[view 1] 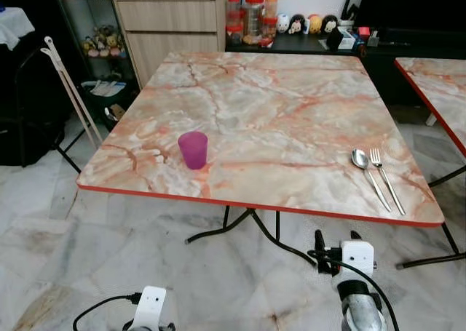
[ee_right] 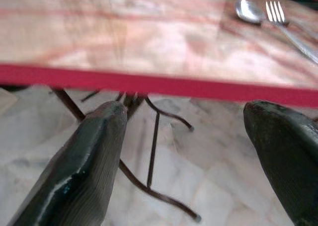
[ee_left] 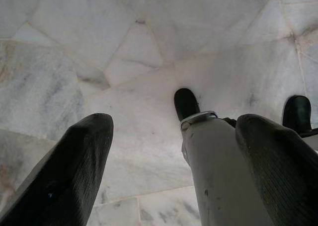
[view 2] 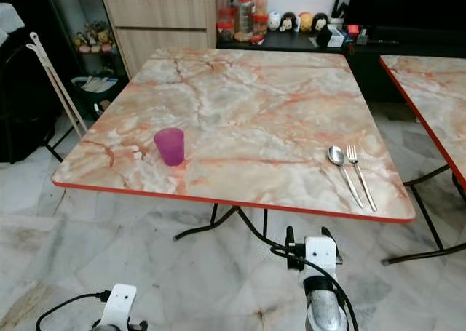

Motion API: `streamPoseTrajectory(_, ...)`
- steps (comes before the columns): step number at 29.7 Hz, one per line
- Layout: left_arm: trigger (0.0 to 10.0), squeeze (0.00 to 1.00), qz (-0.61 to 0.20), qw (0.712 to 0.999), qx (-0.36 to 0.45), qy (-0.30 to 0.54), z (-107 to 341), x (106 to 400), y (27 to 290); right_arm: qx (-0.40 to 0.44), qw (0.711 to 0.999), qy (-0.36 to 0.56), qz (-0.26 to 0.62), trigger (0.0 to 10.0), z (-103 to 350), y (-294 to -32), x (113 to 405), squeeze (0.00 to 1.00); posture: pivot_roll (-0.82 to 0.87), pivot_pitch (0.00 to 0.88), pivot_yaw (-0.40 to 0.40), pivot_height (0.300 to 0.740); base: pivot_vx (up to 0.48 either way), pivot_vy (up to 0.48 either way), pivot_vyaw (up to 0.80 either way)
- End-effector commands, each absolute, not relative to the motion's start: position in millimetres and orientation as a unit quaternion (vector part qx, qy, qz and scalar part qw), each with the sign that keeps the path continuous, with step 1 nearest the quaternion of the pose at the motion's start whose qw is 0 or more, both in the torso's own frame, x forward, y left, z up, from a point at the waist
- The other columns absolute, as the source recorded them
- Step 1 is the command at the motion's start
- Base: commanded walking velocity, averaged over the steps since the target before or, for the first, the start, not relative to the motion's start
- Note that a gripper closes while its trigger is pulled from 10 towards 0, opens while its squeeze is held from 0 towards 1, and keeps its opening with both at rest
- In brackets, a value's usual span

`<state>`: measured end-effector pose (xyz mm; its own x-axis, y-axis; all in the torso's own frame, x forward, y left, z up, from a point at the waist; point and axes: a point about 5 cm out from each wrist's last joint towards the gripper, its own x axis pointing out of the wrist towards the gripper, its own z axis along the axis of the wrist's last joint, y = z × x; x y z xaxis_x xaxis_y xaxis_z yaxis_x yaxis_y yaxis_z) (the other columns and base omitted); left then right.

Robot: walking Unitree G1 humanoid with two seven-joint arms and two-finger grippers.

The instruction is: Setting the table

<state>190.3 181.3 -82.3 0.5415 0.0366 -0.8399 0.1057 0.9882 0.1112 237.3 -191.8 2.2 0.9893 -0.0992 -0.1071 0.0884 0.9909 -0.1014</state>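
A purple cup [view 1: 193, 150] stands upright near the front left of the marble table [view 1: 277, 105], which has a red edge. A spoon [view 1: 362, 161] and a fork [view 1: 386, 178] lie side by side at the table's front right corner. My right gripper [view 1: 336, 236] is raised in front of the table's front edge, below the cutlery, open and holding nothing. The right wrist view shows its fingers [ee_right: 94, 156] level with the red edge, with the spoon [ee_right: 248, 10] and fork [ee_right: 278, 12] beyond. My left gripper [ee_left: 174, 156] hangs open over the floor.
A second marble table [view 1: 437, 84] stands close on the right. Black curved table legs [view 1: 247, 225] run under the table. Behind it are a wooden cabinet [view 1: 171, 25] and jars [view 1: 251, 14]. A white folding rack [view 1: 69, 91] leans at the left. My own leg [ee_left: 213, 171] shows beside the left gripper.
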Motion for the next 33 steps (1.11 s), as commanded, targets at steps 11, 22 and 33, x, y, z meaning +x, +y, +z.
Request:
streamPoseTrajectory(11, 10.0, 0.00, -0.019, 0.876, 0.078, 0.476, -81.7, 191.5, 181.2, -0.038, 0.997, 0.038, -0.055, 10.0, 15.1, -191.6, 250.9, 0.00, -0.07, 0.000, 0.009, 0.740, 0.000, 0.000, 0.00)
streamPoseTrajectory(22, 10.0, 0.00, -0.016, 0.880, 0.066, 0.469, -81.0, 193.3, 177.5, -0.019, 0.996, 0.019, -0.089, 10.0, 39.5, -206.6, 281.9, 0.00, -0.07, 0.000, 0.011, 0.740, 0.000, 0.000, 0.00)
streamPoseTrajectory(33, 10.0, 0.00, -0.014, 0.884, 0.065, 0.462, -79.1, 197.4, 175.8, -0.020, 0.997, 0.040, -0.058, 10.0, 43.8, -194.7, 301.5, 0.00, -0.06, 0.000, 0.019, 0.740, 0.000, 0.000, 0.00)
